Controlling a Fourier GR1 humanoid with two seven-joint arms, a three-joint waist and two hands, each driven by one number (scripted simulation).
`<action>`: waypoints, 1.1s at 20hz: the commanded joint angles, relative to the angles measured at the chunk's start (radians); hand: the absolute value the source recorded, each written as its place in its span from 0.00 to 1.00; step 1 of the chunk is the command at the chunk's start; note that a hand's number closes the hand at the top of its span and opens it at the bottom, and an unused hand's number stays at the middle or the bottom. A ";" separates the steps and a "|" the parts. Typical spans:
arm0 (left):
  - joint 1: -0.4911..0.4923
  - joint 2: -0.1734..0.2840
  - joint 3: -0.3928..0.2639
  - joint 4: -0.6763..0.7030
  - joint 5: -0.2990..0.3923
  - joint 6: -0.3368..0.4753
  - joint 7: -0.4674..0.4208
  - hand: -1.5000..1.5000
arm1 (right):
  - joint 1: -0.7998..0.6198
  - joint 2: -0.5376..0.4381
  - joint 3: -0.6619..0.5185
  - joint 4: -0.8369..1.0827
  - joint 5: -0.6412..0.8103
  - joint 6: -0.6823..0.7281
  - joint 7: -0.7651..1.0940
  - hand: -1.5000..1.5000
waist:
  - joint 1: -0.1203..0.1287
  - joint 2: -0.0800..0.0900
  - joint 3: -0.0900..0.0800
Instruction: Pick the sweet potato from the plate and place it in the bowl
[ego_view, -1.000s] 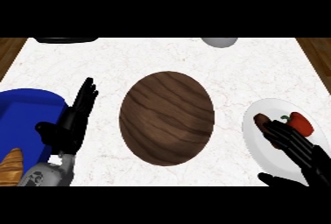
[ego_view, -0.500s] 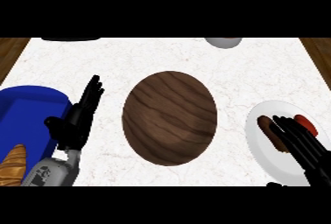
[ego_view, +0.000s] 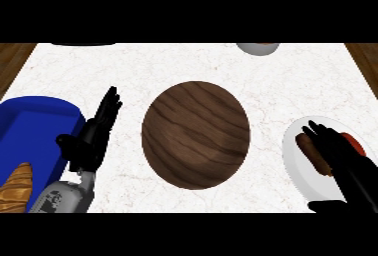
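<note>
The sweet potato (ego_view: 308, 150), a reddish-brown oblong, lies on the white plate (ego_view: 295, 165) at the right edge. My right hand (ego_view: 347, 165) reaches over the plate with straight fingers laid along and partly over the sweet potato; its thumb shows below the plate's near rim. The hand is open. The brown wooden bowl (ego_view: 196, 135) sits in the middle of the counter, left of the plate. My left hand (ego_view: 92, 140) rests open, fingers up, between the bowl and a blue container.
A blue container (ego_view: 33, 130) stands at the left edge with a golden pastry (ego_view: 16, 187) at its near end. A red item (ego_view: 357, 145) peeks out beside my right fingers on the plate. A grey dish (ego_view: 258, 48) and a dark object (ego_view: 85, 44) sit at the far edge.
My right hand has slid farther across the plate, its fingers now covering more of the sweet potato and the red item. The left hand has hardly moved.
</note>
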 joint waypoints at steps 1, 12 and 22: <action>0.037 0.020 0.033 -0.047 -0.007 -0.032 0.011 0.50 | 0.022 0.028 0.001 0.100 0.053 -0.003 -0.032 0.00 | -0.001 -0.001 0.001; -0.017 -0.025 0.125 0.006 -0.019 -0.123 0.028 0.50 | 0.020 0.032 -0.196 0.148 -0.129 0.097 -0.285 0.00 | -0.007 0.000 0.001; 0.029 -0.097 0.127 -0.065 -0.137 -0.107 0.052 0.50 | 0.022 0.143 -0.228 0.154 -0.106 0.171 -0.301 0.00 | -0.004 -0.001 0.001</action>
